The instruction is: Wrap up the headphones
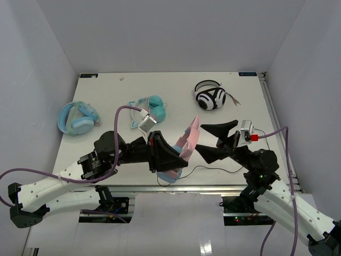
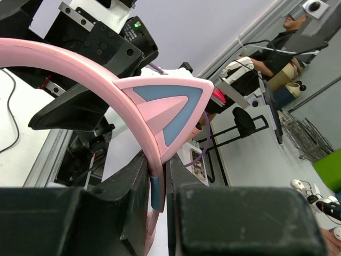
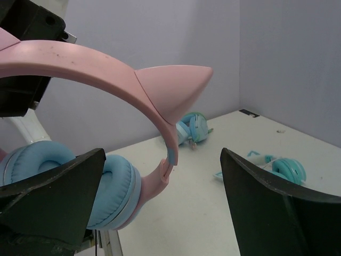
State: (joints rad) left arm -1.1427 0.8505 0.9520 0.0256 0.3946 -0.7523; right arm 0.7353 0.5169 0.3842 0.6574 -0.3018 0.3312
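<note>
One left hand (image 1: pixel 173 156) pinches the headphones (image 1: pixel 191 137); right hand (image 1: pixel 217 141) gapes alongside.

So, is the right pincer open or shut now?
Open. On the right pincer, both fingers stand wide apart in its wrist view, and neither touches the headphones.

Right gripper (image 3: pixel 163 160): two black fingers (image 3: pixel 48 202) at the lower left and lower right corners, set wide apart, touching nothing.

Headphones (image 3: pixel 106 69): pink headband arcing from the upper left to frame centre, with one pointed cat ear (image 3: pixel 176 80). A light blue padded ear cup (image 3: pixel 117 186) sits at lower left, partly behind the left finger.

Black robot housing (image 3: pixel 26 21): upper left corner, behind the headband.

White table (image 3: pixel 186 224): a light blue pair (image 3: pixel 194 127) lies at centre distance and a teal cat-ear pair (image 3: pixel 287 169) at right.

Lilac walls (image 3: pixel 277 53): backdrop.
</note>
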